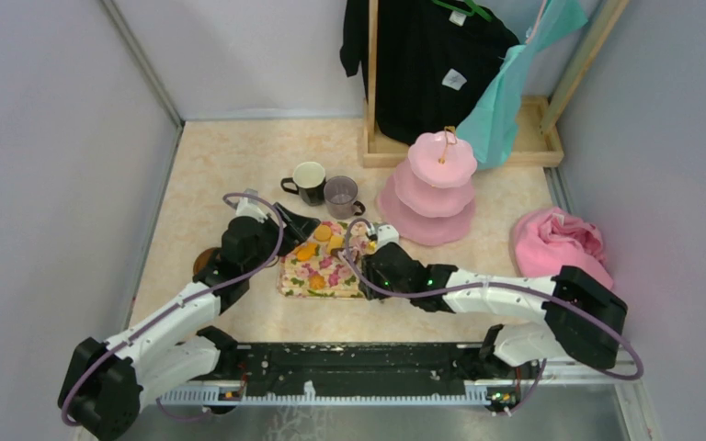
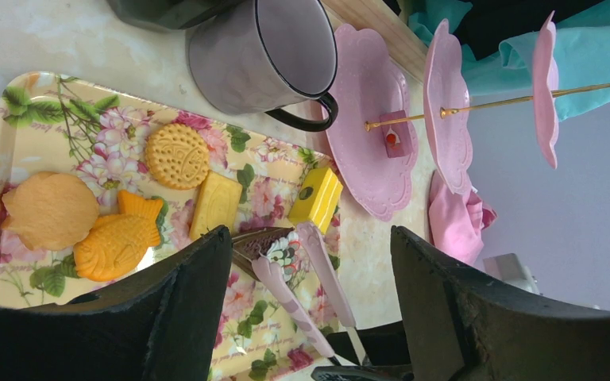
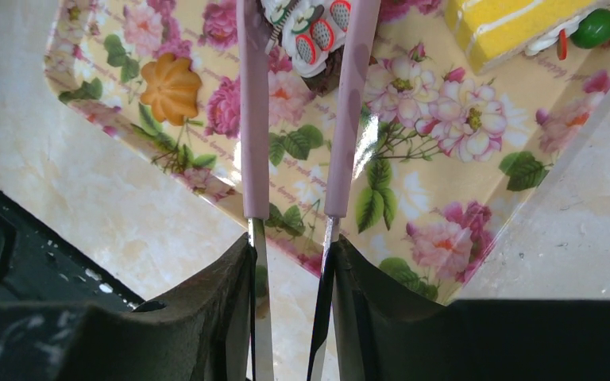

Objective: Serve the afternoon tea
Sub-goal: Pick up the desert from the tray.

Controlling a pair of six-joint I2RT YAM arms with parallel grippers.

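My right gripper [image 3: 290,266] is clamped on the pink tongs [image 3: 254,119], whose tips bracket the brown snack [image 3: 310,40] on the flowered tray [image 3: 461,230]. Squeeze evenly until both tips bear, then lift vertically before swinging far-right to the pink stand [image 1: 434,184]. My left gripper [image 2: 306,246] hangs wide and empty.

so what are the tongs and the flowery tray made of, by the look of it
Tongs: probably metal, with shiny bare steel at the handle end and matte pink sleeves, likely silicone or plastic. Flowery tray: looks like glossy plastic, perhaps melamine, given its printed flowers and light glare.
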